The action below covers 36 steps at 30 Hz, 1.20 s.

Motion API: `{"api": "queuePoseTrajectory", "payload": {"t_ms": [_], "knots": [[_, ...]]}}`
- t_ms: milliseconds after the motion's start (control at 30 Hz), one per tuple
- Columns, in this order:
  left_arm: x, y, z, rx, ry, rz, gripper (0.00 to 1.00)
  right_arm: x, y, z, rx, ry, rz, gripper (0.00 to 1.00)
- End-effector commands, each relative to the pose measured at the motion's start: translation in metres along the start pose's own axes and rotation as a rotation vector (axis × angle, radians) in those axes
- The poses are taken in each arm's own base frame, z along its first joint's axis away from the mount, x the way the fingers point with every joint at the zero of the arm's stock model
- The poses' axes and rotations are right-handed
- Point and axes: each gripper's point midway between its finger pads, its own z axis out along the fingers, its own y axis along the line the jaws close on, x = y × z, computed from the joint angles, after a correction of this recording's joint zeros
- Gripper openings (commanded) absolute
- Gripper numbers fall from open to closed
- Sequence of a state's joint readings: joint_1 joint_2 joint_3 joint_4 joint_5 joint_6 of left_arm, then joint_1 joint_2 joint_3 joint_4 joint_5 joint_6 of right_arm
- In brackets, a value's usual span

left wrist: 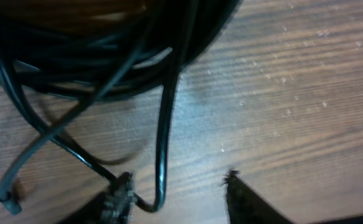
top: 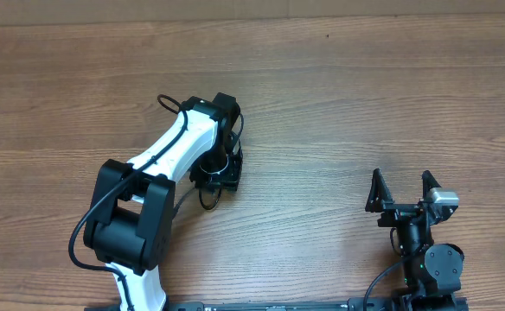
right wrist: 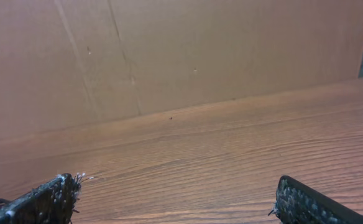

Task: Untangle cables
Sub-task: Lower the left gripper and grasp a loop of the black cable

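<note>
Carefully now: my left fingers (left wrist: 250,205) gape over the tangled thin black cables (left wrist: 107,59) on the brown wooden desk (left wrist: 293,93), my right fingers (right wrist: 312,205), also spread, wait far off, and closing on several strands could tighten the knot.

We see the cables (left wrist: 164,124) as thin black cords, bunched in a tangled coil at 12 o'clock, with loose strands crossing down toward 6 and 7 o'clock.
</note>
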<state>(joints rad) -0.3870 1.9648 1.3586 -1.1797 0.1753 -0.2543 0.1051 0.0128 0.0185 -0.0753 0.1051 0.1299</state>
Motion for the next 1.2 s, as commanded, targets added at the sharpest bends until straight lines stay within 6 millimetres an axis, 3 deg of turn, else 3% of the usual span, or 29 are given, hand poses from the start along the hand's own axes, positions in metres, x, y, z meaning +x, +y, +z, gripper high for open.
{"api": "queuePoseTrajectory", "payload": {"t_ms": [0, 167, 467, 600, 767, 1033, 1167], "knots": [[0.001, 0.004, 0.006, -0.038, 0.006, -0.017, 0.04, 0.002, -0.002, 0.000, 0.009, -0.003, -0.008, 1.00], [-0.005, 0.000, -0.005, -0.021, -0.024, -0.013, 0.04, 0.002, -0.002, 0.000, 0.009, -0.003, -0.008, 1.00], [-0.028, -0.019, -0.085, 0.035, -0.246, 0.026, 0.04, 0.002, -0.002, 0.000, 0.009, -0.003, -0.008, 1.00], [-0.030, -0.018, -0.108, 0.020, -0.315, 0.019, 0.04, 0.002, -0.002, 0.000, 0.009, -0.003, -0.008, 1.00], [-0.031, 0.002, -0.108, -0.078, -0.332, -0.072, 0.04, 0.002, -0.002, 0.000, 0.009, -0.003, -0.007, 1.00], [-0.028, 0.006, -0.100, -0.095, -0.314, -0.080, 0.09, 0.002, -0.002, 0.000, 0.009, -0.003, -0.008, 1.00], [-0.029, 0.007, -0.099, -0.105, -0.317, -0.081, 0.37, 0.002, -0.002, 0.000, 0.010, -0.003, -0.008, 1.00]]}}
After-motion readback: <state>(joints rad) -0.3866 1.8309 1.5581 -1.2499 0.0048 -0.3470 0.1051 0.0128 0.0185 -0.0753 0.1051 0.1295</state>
